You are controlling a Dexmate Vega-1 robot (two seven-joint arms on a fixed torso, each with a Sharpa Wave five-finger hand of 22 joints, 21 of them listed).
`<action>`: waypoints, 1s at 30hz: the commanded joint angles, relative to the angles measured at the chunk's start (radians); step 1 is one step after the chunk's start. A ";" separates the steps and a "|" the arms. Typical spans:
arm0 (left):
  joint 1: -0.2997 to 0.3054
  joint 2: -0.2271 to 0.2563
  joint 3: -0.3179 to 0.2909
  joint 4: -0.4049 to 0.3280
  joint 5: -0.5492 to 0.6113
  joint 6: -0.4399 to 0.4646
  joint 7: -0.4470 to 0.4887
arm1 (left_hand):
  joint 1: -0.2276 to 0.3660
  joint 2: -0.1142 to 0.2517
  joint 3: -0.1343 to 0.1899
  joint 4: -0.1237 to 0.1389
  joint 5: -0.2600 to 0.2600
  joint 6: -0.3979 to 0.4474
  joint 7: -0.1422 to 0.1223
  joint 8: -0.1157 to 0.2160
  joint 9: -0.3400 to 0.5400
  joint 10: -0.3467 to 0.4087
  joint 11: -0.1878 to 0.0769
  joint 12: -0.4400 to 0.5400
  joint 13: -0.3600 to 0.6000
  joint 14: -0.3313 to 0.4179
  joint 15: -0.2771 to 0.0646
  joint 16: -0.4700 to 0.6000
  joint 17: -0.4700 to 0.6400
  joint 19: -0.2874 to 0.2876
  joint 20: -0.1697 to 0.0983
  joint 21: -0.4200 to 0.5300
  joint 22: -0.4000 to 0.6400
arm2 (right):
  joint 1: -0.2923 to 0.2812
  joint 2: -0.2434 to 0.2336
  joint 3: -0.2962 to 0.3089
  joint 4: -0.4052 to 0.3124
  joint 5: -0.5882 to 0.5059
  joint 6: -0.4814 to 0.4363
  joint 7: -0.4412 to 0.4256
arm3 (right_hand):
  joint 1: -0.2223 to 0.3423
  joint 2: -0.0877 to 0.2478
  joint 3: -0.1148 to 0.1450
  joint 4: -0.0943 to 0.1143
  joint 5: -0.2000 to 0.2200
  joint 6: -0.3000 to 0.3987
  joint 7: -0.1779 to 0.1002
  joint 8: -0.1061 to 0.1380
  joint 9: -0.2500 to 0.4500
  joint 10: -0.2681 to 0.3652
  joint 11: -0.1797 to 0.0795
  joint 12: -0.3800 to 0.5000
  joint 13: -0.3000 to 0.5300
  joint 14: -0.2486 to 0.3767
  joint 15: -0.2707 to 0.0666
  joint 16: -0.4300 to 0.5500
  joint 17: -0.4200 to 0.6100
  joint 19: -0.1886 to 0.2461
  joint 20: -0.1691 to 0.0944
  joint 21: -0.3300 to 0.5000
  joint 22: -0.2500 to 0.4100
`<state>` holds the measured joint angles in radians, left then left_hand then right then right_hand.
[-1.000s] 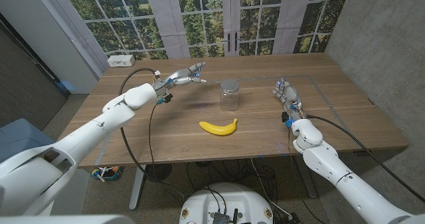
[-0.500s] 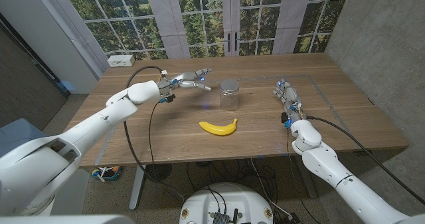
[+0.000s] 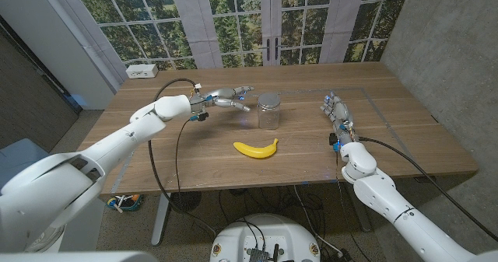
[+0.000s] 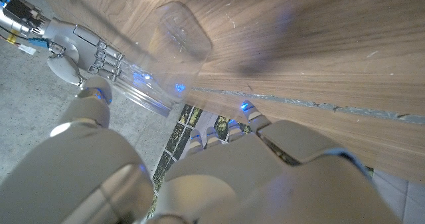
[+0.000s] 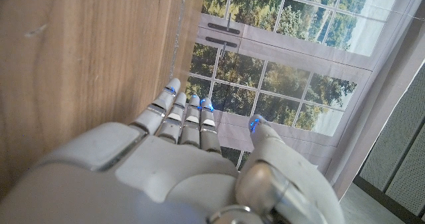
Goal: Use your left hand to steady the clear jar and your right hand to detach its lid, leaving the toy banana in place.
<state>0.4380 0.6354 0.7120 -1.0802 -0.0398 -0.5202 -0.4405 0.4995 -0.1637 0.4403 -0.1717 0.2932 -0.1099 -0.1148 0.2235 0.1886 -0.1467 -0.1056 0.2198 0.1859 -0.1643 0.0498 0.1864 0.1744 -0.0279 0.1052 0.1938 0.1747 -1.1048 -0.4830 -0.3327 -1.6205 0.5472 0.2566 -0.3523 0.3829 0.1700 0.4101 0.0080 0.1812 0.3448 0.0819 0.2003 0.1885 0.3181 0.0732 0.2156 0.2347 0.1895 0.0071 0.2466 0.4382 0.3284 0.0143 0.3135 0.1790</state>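
Clear glass jar [image 3: 269, 111] with grey lid [image 3: 268, 99] on stood mid-table behind yellow toy banana [image 3: 256, 148] (untouched); left hand [image 3: 231, 99] hovered near, fingers spread, right hand [image 3: 336, 110] empty, well apart.

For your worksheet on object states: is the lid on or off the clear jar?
On. The lid sits squarely atop the upright clear jar; neither the left hand nor the right hand touches it.
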 commanded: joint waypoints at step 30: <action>-0.072 -0.097 0.077 0.133 0.007 -0.024 -0.052 | 0.117 0.043 0.023 -0.007 -0.084 -0.012 0.060 -0.006 0.004 -0.011 0.051 -0.013 0.005 0.002 0.014 -0.006 0.002 -0.004 0.021 -0.003 0.002 | -0.052 -0.008 0.027 -0.046 -0.018 0.033 -0.012 | -0.020 0.001 -0.001 -0.012 -0.001 0.014 0.004 0.004 0.003 0.015 0.004 0.010 0.002 0.005 0.001 0.002 0.004 0.013 -0.001 -0.008 0.003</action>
<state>0.3912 0.5476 0.7615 -0.9584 -0.0740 -0.5591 -0.4889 0.5970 -0.1200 0.4530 -0.1755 0.2165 -0.1134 -0.0762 0.2213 0.1884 -0.1453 -0.0599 0.2129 0.1887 -0.1500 0.0646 0.1810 0.1744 -0.0247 0.1235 0.1937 0.1747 -1.1524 -0.4916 -0.3095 -1.6583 0.5354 0.2857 -0.3623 0.3646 0.1647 0.4073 0.0028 0.1813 0.3500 0.0873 0.2003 0.1883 0.3255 0.0734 0.2156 0.2347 0.1895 0.0072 0.2466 0.4382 0.3286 0.0141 0.3058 0.1789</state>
